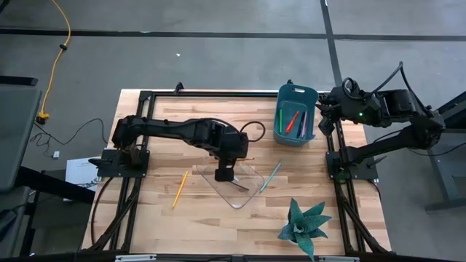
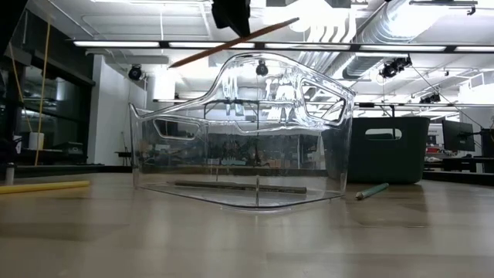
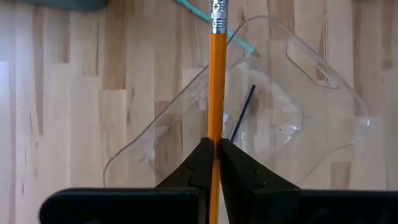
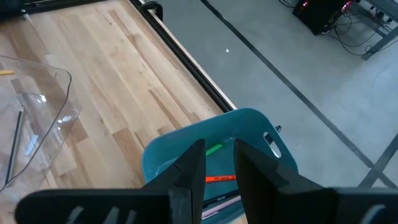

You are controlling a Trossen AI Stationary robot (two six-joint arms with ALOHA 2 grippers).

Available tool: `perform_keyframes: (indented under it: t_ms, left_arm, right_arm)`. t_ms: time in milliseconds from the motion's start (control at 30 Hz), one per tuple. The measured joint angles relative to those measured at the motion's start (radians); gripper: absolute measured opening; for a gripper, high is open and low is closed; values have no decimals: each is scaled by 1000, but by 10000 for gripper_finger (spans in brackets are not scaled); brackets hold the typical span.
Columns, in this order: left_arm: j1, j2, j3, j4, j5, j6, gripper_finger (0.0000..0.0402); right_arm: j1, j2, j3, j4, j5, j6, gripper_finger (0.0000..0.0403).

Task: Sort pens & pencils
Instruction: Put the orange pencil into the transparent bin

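Left fingers [image 3: 214,163] pinch pencil [image 3: 216,93] over clear bin [image 1: 251,189] | right fingers [image 4: 219,163] spread above teal bin [image 4: 249,124]

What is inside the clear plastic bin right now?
The clear bin holds one dark thin stick lying flat on its floor. The left gripper holds a yellow pencil above it, not yet inside. Nothing else shows through the walls.

In the low view the left end effector [image 2: 231,15] is cut off; its held pencil [image 2: 231,44] looks dark, perhaps backlit.
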Motion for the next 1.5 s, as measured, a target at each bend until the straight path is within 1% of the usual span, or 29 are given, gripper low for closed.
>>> perform_keyframes:
  t_ms: [233, 467, 633, 967, 1367, 1433, 1500]
  left_arm:
    - [1, 0, -77, 44, 52, 61, 12]
    - [1, 1, -163, 111, 59, 103, 12]
    - [1, 1, -208, 161, 97, 121, 12]
    - [1, 1, -214, 161, 96, 164, 12]
    - [2, 1, -214, 168, 90, 156, 12]
    - [2, 1, -214, 167, 89, 149, 16]
    - [2, 1, -214, 166, 90, 139, 28]
  right_arm:
    - [0, 0, 0, 0, 0, -16, 75]
    - [0, 0, 0, 0, 0, -22, 75]
    - [0, 0, 0, 0, 0, -31, 75]
    - [0, 0, 0, 0, 0, -40, 75]
    - [0, 0, 0, 0, 0, -48, 75]
    - [0, 0, 0, 0, 0, -49, 75]
    - [0, 0, 0, 0, 0, -56, 75]
